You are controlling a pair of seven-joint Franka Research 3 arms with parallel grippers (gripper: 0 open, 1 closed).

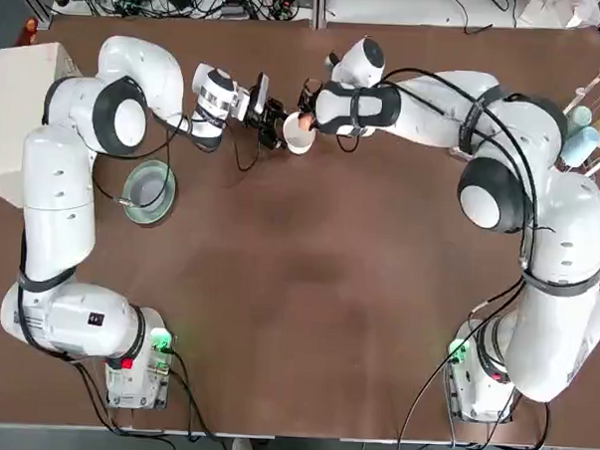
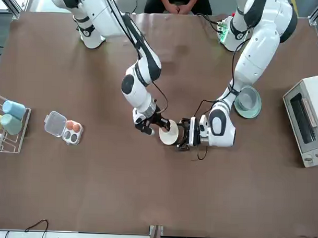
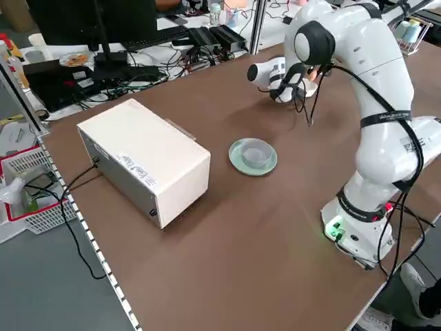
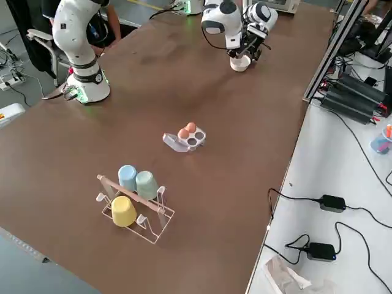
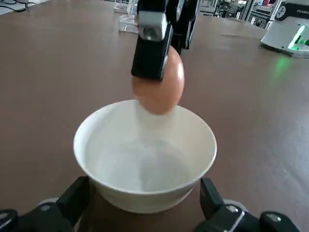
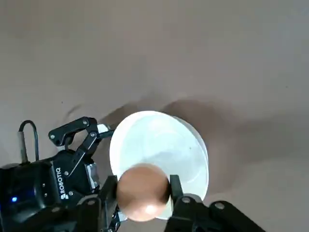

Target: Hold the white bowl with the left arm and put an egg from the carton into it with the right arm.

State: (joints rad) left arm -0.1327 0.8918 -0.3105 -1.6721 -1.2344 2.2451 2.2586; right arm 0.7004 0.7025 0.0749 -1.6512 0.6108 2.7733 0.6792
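The right end effector is clenched on the egg, its two dark flat fingers pressing the smooth brown-orange oval from either side. In the left wrist view the egg hangs over the far rim of the white bowl, above the glossy, empty inside and not touching it. The bowl is round, plain and thin-walled. The left end effector grasps it low on the outside, a black padded finger against each side of the curved wall, holding it at the far middle of the surface.

From above, the two end effectors meet head-on over the bowl, the left arm reaching in from one side and the right arm from the other, cables looping close around both wrists.

The clear plastic carton lies well apart toward the robot's right, lid folded open, two more eggs in its cups and two cups bare. Beyond it, near the surface's edge, stands a wire rack with pale blue, green and yellow cups. A pale green glass dish sits beside the left arm, and a boxy white oven at the left edge. The matte brown middle of the surface is open
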